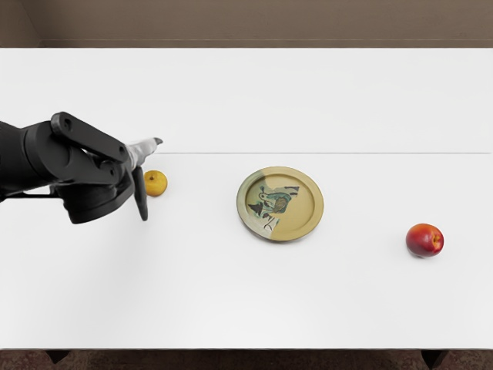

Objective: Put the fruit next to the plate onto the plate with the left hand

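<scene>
Head view: left hand [96,185] comes in from the left, fingers [140,196] spread and holding nothing. One points out above the yellow fruit [155,183], one hangs down just beside it on its left; touching or a hair apart, can't tell. Fruit sits on the tabletop [231,293] right at the fingers, not on the plate [315,199], which lies well beyond the fingers to the right. Risks: the fruit is round, so a finger closing from one side only would likely nudge it and roll it out of reach. A shallow grip could drop it short of the plate. Red fruit [424,240] sits far past the plate, arguably also "next to" it, so the target is ambiguous. Right hand not visible.
</scene>
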Controlling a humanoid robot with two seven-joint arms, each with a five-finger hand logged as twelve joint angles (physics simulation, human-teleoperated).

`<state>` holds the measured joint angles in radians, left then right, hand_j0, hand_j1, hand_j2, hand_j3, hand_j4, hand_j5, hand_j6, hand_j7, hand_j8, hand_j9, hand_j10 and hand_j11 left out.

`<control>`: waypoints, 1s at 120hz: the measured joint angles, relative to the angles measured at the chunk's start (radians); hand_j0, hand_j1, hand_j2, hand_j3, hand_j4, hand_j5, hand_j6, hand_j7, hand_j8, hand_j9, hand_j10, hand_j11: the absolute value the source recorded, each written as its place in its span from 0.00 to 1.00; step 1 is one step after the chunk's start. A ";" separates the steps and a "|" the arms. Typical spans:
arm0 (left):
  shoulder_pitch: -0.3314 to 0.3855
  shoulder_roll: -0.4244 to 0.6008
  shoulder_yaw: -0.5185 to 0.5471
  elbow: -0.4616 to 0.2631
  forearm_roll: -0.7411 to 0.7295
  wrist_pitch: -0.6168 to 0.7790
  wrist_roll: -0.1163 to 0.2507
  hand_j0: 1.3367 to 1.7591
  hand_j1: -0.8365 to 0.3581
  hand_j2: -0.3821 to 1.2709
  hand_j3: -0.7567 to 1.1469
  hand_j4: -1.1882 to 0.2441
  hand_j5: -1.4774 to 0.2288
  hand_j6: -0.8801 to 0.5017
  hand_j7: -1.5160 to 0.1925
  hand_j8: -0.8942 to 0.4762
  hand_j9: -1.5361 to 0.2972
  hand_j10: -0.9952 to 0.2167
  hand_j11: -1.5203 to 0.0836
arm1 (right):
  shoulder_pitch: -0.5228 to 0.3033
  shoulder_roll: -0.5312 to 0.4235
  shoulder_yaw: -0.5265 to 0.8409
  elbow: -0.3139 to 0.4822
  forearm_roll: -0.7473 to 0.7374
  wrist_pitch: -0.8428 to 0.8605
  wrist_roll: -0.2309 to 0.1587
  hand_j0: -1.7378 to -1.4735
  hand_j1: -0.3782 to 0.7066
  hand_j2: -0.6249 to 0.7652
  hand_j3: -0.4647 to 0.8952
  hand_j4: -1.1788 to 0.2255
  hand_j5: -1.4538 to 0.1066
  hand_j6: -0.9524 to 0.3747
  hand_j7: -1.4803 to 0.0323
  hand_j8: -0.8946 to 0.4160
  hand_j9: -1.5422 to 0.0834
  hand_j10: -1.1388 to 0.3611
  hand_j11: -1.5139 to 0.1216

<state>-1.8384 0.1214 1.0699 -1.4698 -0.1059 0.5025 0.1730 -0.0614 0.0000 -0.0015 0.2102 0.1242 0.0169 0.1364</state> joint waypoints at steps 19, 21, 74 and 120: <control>0.007 -0.015 -0.003 0.006 0.000 0.003 -0.001 0.76 0.97 0.23 0.40 0.81 0.85 0.62 0.87 0.63 0.82 0.80 0.93 | 0.000 0.000 0.000 0.000 0.000 0.000 0.000 0.30 0.04 0.45 0.34 0.83 0.92 0.71 0.97 0.68 0.94 0.75 0.92; 0.009 -0.016 -0.004 0.007 0.000 0.003 -0.001 0.76 0.96 0.23 0.40 0.81 0.84 0.62 0.87 0.63 0.82 0.80 0.92 | 0.000 0.000 0.000 0.000 0.000 0.000 0.000 0.30 0.04 0.45 0.34 0.83 0.92 0.71 0.97 0.68 0.94 0.75 0.92; 0.053 -0.022 -0.001 0.067 -0.004 0.004 -0.001 0.76 0.79 0.26 0.40 0.69 0.71 0.49 0.73 0.50 0.69 0.65 0.78 | 0.000 0.000 0.000 0.000 0.000 0.000 0.000 0.30 0.04 0.45 0.34 0.83 0.92 0.71 0.97 0.68 0.94 0.75 0.92; 0.083 -0.025 -0.008 0.141 -0.002 0.004 -0.001 0.76 0.75 0.26 0.40 0.66 0.68 0.46 0.70 0.47 0.67 0.62 0.75 | 0.000 0.000 0.000 0.000 0.000 0.000 0.000 0.30 0.04 0.45 0.34 0.83 0.92 0.71 0.97 0.68 0.94 0.75 0.92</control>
<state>-1.7557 0.0961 1.0616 -1.3287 -0.1075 0.5062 0.1718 -0.0614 0.0000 -0.0015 0.2102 0.1242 0.0169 0.1365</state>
